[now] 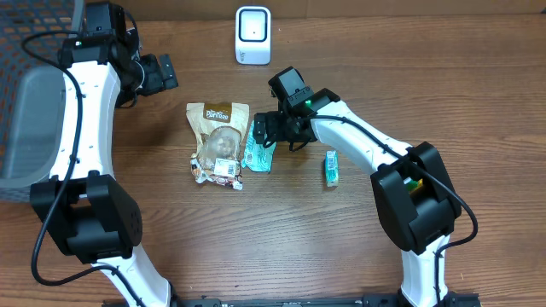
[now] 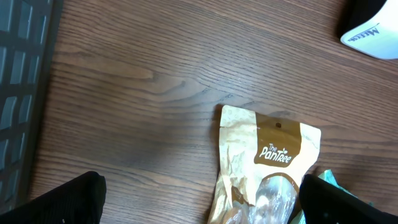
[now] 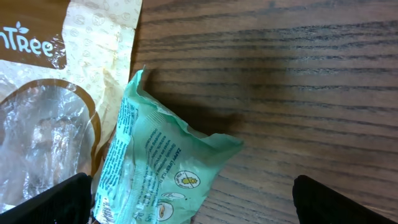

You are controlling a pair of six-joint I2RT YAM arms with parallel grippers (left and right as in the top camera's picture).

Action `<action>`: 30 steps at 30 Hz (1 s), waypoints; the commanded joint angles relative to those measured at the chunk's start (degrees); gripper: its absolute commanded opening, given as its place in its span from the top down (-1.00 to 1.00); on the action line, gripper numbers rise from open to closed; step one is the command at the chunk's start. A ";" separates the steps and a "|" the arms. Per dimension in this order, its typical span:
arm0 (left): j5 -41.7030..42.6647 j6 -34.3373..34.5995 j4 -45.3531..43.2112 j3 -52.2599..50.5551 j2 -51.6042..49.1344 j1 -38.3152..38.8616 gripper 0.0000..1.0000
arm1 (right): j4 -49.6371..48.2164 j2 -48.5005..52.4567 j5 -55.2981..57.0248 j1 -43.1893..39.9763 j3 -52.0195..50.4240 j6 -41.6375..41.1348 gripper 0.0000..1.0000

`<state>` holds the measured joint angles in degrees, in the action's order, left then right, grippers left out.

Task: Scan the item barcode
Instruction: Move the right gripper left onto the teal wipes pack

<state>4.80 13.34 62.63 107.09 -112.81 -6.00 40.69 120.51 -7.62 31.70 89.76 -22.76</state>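
Teal packet [image 1: 258, 154], crinkled glossy film with small print and a pinched, pointed far corner, lies mid-table, its left edge touching the brown paper pouch [image 1: 219, 141], which has a clear window. The right gripper [image 1: 264, 130] hangs over the packet's far end, claw wide and holding nothing; whether it touches the film cannot be told. The left gripper [image 1: 162, 73] is also spread wide and empty, over bare wood left of the pouch. Open wood-grain table [image 1: 444, 77] lies to the right, apart from a small green stick pack [image 1: 331, 168] and a green-and-yellow item partly hidden under the right arm. A white scanner [image 1: 253, 35] stands at the far edge. The packet's near end is cut off in the right wrist view.
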 commanded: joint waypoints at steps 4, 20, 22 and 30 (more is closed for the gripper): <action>0.61 -0.48 -1.99 0.74 0.79 0.44 -1.00 | -0.57 -0.37 -4.42 -1.64 -0.15 -2.73 -1.00; 10.29 2.38 4.22 0.74 0.76 0.46 -0.99 | 1.14 -0.37 -11.65 -6.08 -0.15 0.35 -1.00; 11.61 2.54 5.16 0.74 0.76 0.46 -0.89 | 1.27 -0.37 -12.22 -6.14 -0.15 1.62 -1.00; 17.09 -1.25 8.52 0.42 0.66 5.88 0.91 | 2.82 -0.37 -13.09 -7.43 -0.15 1.99 -1.00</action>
<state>18.85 14.76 70.83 107.18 -112.81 -3.66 43.24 120.51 -19.53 25.39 89.76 -21.74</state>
